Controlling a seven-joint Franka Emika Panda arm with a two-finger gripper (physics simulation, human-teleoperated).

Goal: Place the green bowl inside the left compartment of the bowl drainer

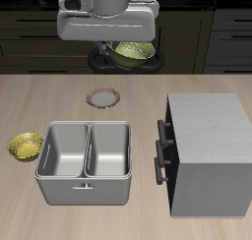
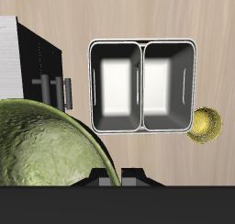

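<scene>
The green bowl (image 1: 135, 53) hangs high above the back of the table, tilted, its dimpled inside showing. My gripper (image 1: 116, 49) is shut on its rim. In the wrist view the green bowl (image 2: 41, 150) looms large beside my gripper (image 2: 117, 178), whose fingertips show on either side of the bowl's rim. The bowl drainer (image 1: 87, 188) stands near the table's front edge, well below and forward of the bowl. Both of its wells are empty. Its left compartment (image 1: 64, 150) is the well beside the yellow bowl. The bowl drainer (image 2: 142, 46) lies fully in the wrist view.
A small yellow bowl (image 1: 26, 146) sits beside the drainer. A pink-rimmed plate (image 1: 104, 96) lies behind the drainer, under the gripper. A tall grey box (image 1: 209, 150) with dark handles stands on the drainer's other side.
</scene>
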